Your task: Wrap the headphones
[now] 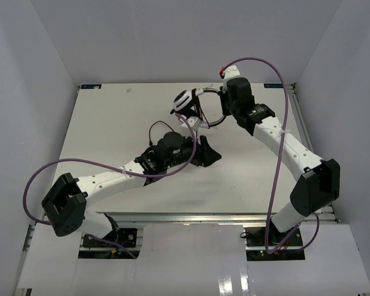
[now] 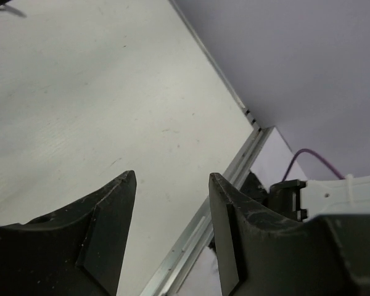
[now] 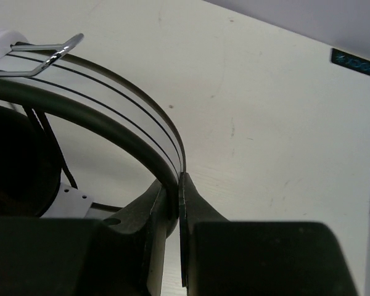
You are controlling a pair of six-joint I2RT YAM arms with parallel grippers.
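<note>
The white headphones (image 1: 186, 102) are at the back middle of the table, one round white cup up, and the thin headband (image 1: 209, 91) arcs right. My right gripper (image 1: 223, 105) is shut on the headband. In the right wrist view the headband (image 3: 111, 92) runs between the closed jaws of the gripper (image 3: 176, 185), with a black ear pad (image 3: 12, 160) at left. The thin black cord (image 1: 153, 131) loops beside my left wrist. My left gripper (image 1: 207, 154) is open and empty, high over the table below the headphones. In the left wrist view nothing lies between the jaws of the gripper (image 2: 172, 179).
White walls enclose the table (image 1: 111, 123) at the back and both sides. A metal rail (image 2: 197, 228) runs along the table's near edge. The right arm's base (image 2: 333, 191) shows beyond it. Purple robot cables (image 1: 277, 142) arch over both arms.
</note>
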